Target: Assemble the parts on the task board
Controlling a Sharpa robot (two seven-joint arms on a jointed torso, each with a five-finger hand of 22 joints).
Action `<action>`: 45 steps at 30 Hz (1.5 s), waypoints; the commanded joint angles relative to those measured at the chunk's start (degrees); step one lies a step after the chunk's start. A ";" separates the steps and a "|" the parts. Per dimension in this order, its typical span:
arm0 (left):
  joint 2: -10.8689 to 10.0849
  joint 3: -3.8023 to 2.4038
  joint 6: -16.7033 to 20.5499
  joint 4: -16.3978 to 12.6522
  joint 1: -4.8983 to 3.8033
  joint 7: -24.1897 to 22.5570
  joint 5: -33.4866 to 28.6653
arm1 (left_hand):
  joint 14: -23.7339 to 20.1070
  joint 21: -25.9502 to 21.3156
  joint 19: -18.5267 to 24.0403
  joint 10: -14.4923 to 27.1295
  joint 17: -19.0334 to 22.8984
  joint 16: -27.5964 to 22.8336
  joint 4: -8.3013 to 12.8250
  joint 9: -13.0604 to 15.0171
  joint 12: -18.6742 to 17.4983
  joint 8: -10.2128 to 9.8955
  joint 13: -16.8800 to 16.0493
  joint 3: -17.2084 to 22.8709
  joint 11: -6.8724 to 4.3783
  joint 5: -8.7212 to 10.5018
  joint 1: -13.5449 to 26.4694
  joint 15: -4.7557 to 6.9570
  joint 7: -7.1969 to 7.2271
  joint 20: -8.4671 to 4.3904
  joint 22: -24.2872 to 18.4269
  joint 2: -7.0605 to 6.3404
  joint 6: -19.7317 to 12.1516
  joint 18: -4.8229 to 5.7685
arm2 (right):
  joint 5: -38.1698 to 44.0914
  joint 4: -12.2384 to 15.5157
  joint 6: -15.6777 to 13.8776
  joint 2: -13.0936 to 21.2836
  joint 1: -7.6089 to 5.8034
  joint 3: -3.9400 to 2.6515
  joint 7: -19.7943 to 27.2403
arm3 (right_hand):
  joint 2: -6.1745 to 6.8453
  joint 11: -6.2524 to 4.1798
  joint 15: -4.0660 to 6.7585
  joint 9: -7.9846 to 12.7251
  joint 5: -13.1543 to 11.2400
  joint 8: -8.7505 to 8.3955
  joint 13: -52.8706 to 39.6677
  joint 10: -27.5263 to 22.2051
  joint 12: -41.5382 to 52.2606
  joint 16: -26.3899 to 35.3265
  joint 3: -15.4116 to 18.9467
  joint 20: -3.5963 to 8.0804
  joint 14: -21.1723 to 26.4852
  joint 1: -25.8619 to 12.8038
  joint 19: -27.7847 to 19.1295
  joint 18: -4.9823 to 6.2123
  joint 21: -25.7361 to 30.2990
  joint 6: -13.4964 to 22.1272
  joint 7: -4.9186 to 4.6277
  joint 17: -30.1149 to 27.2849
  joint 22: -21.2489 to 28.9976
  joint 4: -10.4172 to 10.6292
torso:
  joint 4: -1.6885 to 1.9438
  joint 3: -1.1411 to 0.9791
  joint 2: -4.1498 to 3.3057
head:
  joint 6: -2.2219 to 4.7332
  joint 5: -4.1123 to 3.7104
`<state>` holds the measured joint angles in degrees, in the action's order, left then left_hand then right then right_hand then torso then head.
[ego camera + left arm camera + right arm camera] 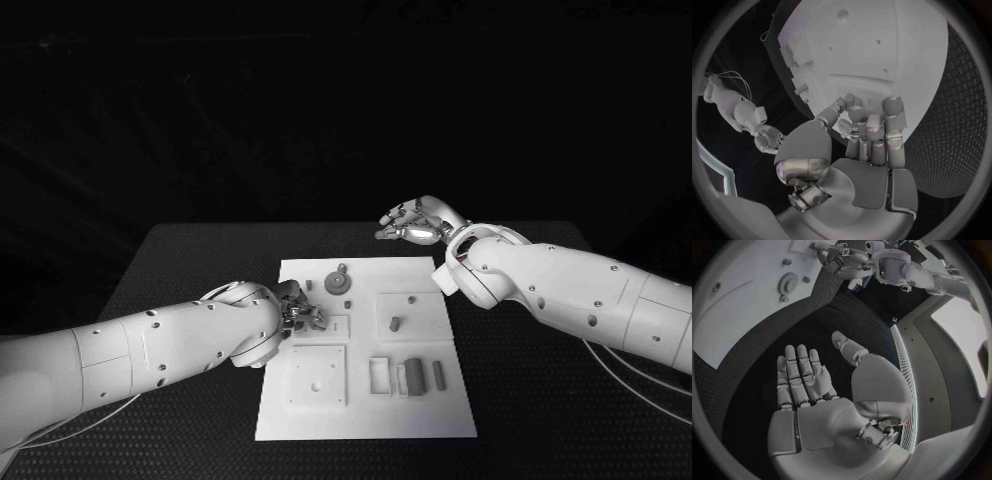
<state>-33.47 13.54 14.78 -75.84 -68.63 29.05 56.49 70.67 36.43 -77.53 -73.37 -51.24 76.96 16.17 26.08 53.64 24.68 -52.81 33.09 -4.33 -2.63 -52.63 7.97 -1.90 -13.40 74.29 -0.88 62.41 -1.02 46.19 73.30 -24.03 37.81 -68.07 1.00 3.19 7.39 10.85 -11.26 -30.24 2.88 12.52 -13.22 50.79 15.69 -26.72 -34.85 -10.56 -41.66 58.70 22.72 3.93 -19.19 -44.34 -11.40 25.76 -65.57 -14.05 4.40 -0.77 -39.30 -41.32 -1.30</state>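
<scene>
The white task board (368,410) lies in the middle of the black table. On it are a grey gear (338,283), a small upright peg (309,287), a part in a square recess (395,323) and grey blocks (415,376) near its right edge. My left hand (303,315) is at the board's left edge. Its fingers (873,130) curl down onto the board by a small part, and a grip on it cannot be made out. My right hand (415,222) hovers past the board's far edge, its fingers (801,375) spread with nothing in them.
A square plate with a hole (315,375) and a rectangular frame (381,376) sit on the near half of the board. Black textured table (534,400) surrounds the board on all sides. My right forearm (577,295) crosses above the table right of the board.
</scene>
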 commanded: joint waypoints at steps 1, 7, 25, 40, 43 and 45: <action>0.14 0.07 -1.29 -0.04 0.18 0.11 0.63 | 2.39 -0.38 -0.64 0.29 0.11 0.40 0.08 4.19 -0.18 0.33 0.02 -0.14 -0.25 -0.14 -1.52 2.75 0.04 -1.06 0.10 1.12 0.28 -1.56 | 0.05 0.01 0.63 0.00 -0.02 -0.04 0.11 | 0.08 0.35 -0.34 0.06 -0.08 0.21 0.11 -0.22 -0.16 0.38 0.16 -0.02 0.20 -0.42 -0.23 0.13 0.26 0.59 -1.33 -0.06 -0.09 0.17 | -0.02 -0.01 0.01 | -0.05 0.03; 0.17 0.07 -1.36 -0.02 0.18 0.00 0.47 | 2.35 -0.41 -0.66 0.27 0.24 0.50 -0.08 4.29 -0.18 0.57 0.05 -0.40 -0.28 -0.13 -1.23 2.78 0.06 -1.02 0.14 0.82 0.21 -1.51 | 0.05 -0.03 0.80 -0.02 -0.02 -0.03 0.01 | 0.13 0.36 -0.38 0.11 -0.08 0.22 0.24 -0.24 -0.16 0.45 0.21 -0.04 0.28 -0.43 -0.31 0.11 0.34 0.62 -1.34 -0.08 -0.13 0.19 | -0.01 -0.01 0.01 | -0.06 0.06; 0.38 0.07 -2.55 0.57 0.18 -0.13 0.24 | 2.35 -0.62 -0.99 -0.10 1.12 1.16 -2.25 4.83 -0.16 2.37 0.30 -1.03 -0.80 -0.15 0.95 3.26 0.62 -0.99 0.33 -0.30 1.10 -1.40 | -0.16 0.27 1.34 -0.14 -0.01 -0.02 -0.28 | 0.06 0.42 -0.51 0.21 -0.08 0.35 0.69 -0.32 -0.12 0.69 0.30 -0.12 0.54 -0.46 -0.59 0.03 0.60 0.52 -1.29 -0.15 -0.29 0.31 | -0.04 -0.06 -0.01 | -0.19 0.11; 0.61 0.06 -2.57 0.88 0.17 0.06 0.03 | 2.35 -0.73 -1.12 -0.33 1.71 1.64 -3.00 4.83 -0.13 3.00 0.43 -0.98 -0.96 -0.16 1.48 3.41 0.79 -0.98 0.57 -0.46 1.13 -1.35 | -0.18 0.12 1.71 -0.20 -0.01 -0.02 -0.41 | -0.06 0.47 -0.62 0.32 -0.08 0.46 1.07 -0.44 -0.11 0.87 0.40 -0.18 0.77 -0.62 -0.79 -0.03 0.79 0.46 -1.26 -0.19 -0.45 0.55 | -0.07 -0.08 -0.05 | -0.20 0.10; 0.62 0.06 -2.55 0.94 0.17 0.02 -0.08 | 2.31 -0.80 -1.12 -0.32 1.86 1.71 -3.49 4.79 -0.15 3.08 0.47 -1.16 -0.96 -0.16 2.04 3.40 0.79 -0.97 0.60 -0.82 1.08 -1.35 | -0.18 0.12 1.77 -0.19 -0.01 -0.02 -0.42 | -0.06 0.48 -0.63 0.34 -0.08 0.45 1.12 -0.46 -0.11 0.90 0.40 -0.18 0.79 -0.62 -0.82 -0.04 0.82 0.49 -1.27 -0.19 -0.47 0.56 | -0.05 -0.08 -0.01 | -0.24 0.08; 0.61 0.06 -2.53 0.95 0.17 0.00 -0.20 | 2.30 -0.84 -1.13 -0.33 1.95 1.75 -3.79 4.76 -0.16 3.12 0.49 -1.23 -0.96 -0.16 2.35 3.41 0.79 -0.98 0.61 -1.00 1.04 -1.35 | -0.18 0.12 1.82 -0.19 -0.01 -0.02 -0.43 | -0.07 0.49 -0.63 0.35 -0.08 0.45 1.14 -0.47 -0.11 0.91 0.40 -0.19 0.81 -0.61 -0.84 -0.04 0.83 0.49 -1.27 -0.19 -0.48 0.57 | -0.03 -0.08 0.01 | -0.25 0.07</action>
<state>-33.01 13.51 13.27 -74.89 -68.62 28.99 56.61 71.40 35.81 -78.64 -73.82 -49.32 78.34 12.66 28.68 53.64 27.66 -52.38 31.82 -4.96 -2.47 -50.71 9.10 -1.00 -14.13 74.81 -2.04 63.37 -1.03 46.03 73.38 -23.08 37.67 -68.07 1.01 2.62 7.39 11.05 -11.79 -29.95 2.88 12.76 -12.16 50.59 15.69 -26.06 -34.47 -10.75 -41.12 58.70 22.11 3.94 -18.74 -43.94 -11.38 25.64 -65.96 -13.67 4.34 -0.83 -39.33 -41.54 -1.21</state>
